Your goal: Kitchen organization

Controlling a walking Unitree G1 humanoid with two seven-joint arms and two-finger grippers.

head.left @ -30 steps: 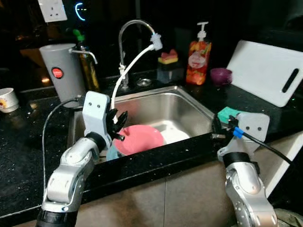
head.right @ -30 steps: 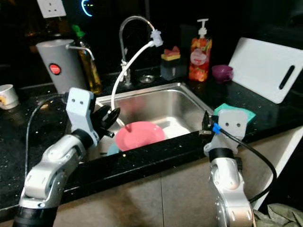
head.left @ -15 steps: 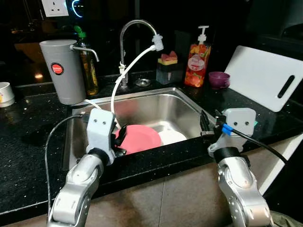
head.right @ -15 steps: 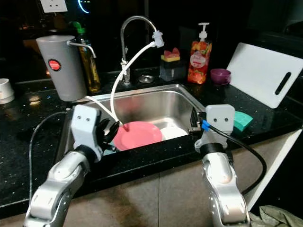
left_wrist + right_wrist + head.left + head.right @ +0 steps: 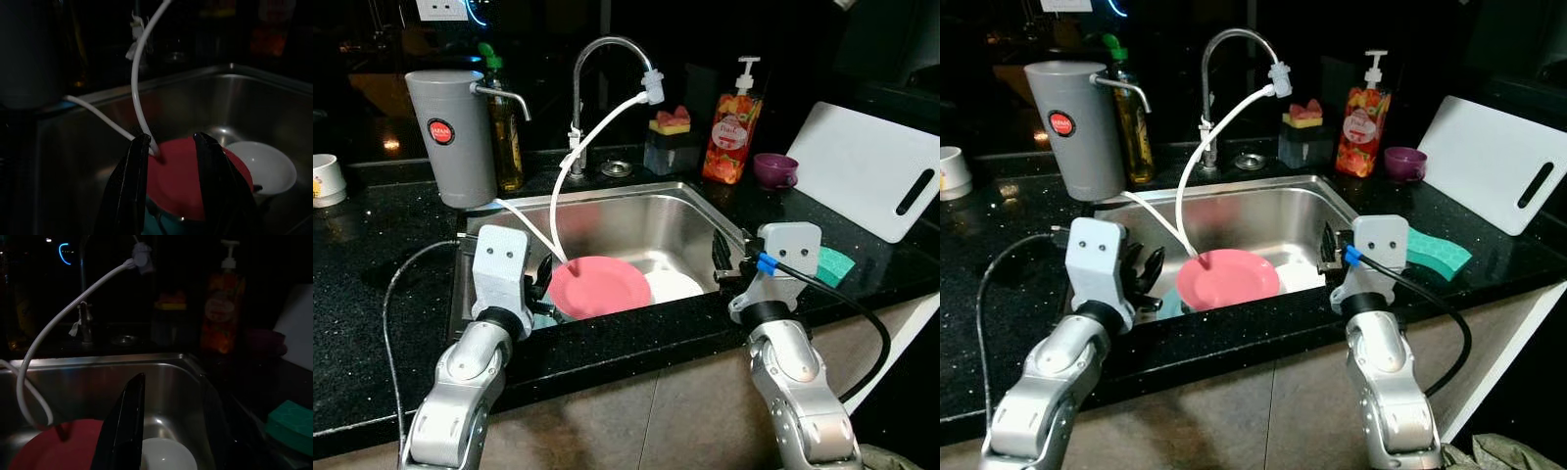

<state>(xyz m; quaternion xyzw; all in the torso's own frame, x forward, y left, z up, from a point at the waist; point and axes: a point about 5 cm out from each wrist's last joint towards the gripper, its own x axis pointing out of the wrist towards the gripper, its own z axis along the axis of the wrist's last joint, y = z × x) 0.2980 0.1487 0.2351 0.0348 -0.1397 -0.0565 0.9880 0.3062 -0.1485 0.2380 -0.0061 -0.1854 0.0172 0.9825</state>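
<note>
Pink plate [image 5: 598,286] in steel sink [image 5: 636,220], resting on teal item, white bowl [image 5: 672,285] just beside. Left gripper [image 5: 171,161] above near rim, fingers spread, holding nothing. Right gripper [image 5: 171,421] over right sink rim, fingers parted, empty. Likely rigid, light, slippery if wet (judgement); pinch raised rim edge.

Two silver jointed arms; pale grey boxy wrist housings with paired screw dots; black cables, blue clip on right; long black fingers.
</note>
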